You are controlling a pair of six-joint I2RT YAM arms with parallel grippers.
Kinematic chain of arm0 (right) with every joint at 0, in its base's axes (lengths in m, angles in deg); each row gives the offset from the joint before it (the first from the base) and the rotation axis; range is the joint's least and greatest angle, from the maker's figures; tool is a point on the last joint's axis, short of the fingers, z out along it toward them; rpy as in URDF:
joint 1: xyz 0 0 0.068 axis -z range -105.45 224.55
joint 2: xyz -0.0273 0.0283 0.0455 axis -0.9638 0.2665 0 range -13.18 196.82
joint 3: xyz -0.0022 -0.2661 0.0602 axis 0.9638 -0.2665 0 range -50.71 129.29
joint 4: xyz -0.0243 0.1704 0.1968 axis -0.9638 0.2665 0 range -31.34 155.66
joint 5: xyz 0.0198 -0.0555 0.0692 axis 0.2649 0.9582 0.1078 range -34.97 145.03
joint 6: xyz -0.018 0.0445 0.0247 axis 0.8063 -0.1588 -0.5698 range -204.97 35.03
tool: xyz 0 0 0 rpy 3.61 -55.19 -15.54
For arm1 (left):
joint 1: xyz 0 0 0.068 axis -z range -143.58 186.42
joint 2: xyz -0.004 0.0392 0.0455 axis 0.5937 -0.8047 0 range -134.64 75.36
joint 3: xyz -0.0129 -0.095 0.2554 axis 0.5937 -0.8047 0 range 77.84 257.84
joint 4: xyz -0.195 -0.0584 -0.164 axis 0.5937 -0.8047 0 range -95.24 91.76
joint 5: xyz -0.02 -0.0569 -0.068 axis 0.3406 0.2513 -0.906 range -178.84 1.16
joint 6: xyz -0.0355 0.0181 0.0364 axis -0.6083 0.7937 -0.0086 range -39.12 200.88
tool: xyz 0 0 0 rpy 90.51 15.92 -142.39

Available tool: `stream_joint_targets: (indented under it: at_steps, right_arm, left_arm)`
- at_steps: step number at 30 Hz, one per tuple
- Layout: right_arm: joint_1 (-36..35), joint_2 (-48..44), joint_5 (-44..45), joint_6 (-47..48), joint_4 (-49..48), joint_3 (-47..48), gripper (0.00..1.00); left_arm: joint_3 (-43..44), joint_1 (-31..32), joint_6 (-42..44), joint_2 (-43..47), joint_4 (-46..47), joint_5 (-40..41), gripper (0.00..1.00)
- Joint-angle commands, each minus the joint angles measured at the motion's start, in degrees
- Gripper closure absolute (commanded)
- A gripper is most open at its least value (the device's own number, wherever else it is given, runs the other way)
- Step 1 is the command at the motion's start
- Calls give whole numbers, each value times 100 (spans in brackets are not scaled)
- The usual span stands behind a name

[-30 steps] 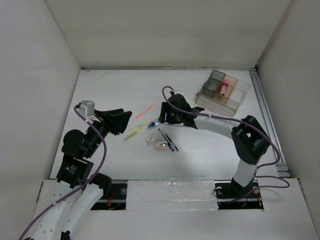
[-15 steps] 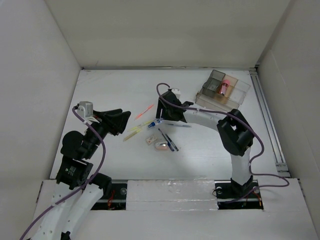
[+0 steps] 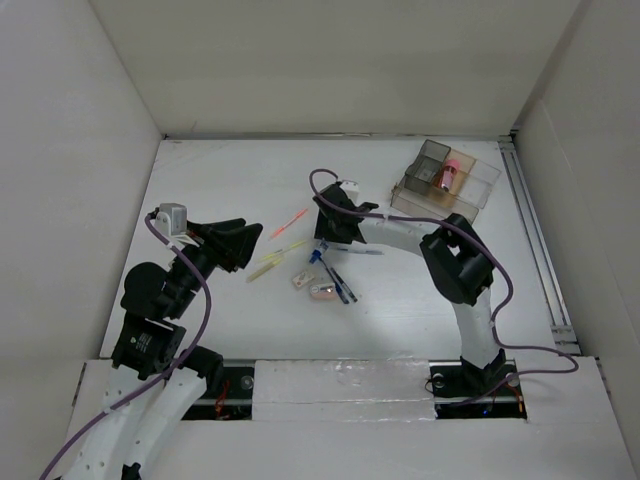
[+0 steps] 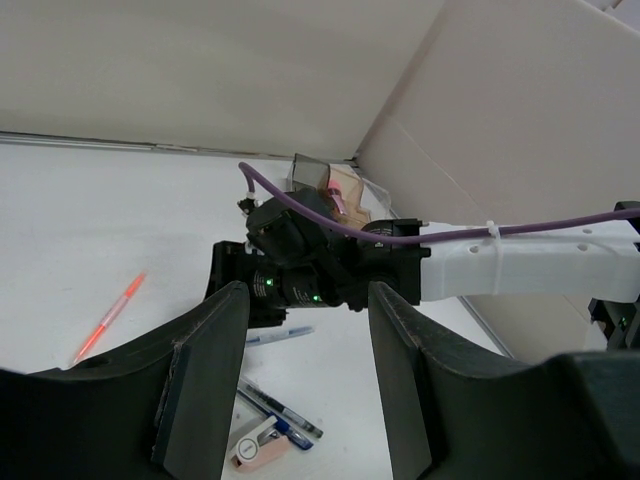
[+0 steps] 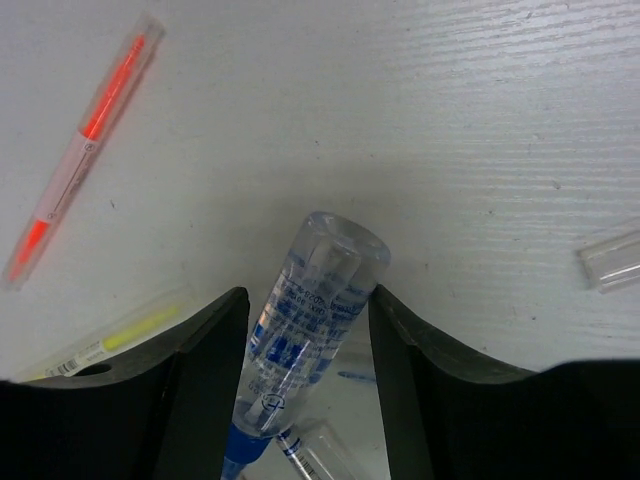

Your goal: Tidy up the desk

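Tabletop is white and fills the floor of the walled cell, metal rail along its 3 o'clock edge.

Left end effector sits at 9 o'clock of the clutter, off the surface, jaws apart with nothing between them, pointing toward 3 o'clock.

Right end effector is down over the middle of the tabletop. Its jaws are apart and straddle a clear pen with blue print. There is a visible gap on one side, so it isn't clamped.

Loose items, all lying flat on the tabletop:
- orange pen – 11 o'clock of the clear pen, apart from it
- yellow pens – 9 o'clock of the clear pen, near the left end effector's tips
- dark pens – 5 o'clock of the clear pen, side by side
- two small pale blocks – just beside the dark pens on their 9 o'clock side; can't tell what they are

Clear organizer box stands at the 1 o'clock corner, near the rail, with a pink item in a middle compartment.
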Motion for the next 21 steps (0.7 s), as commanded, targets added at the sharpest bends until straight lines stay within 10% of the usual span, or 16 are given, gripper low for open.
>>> stream_joint_targets:
  at_steps: [1,21]
  right_arm:
    - [36,-107,210,-86,-72,-30,43]
    - [641,-1196,-871,-631,-1205,-794,78]
  left_arm:
    - [74,-25,31,45,244,-85,53]
    - [74,-25,49,-25,270,-172,53]
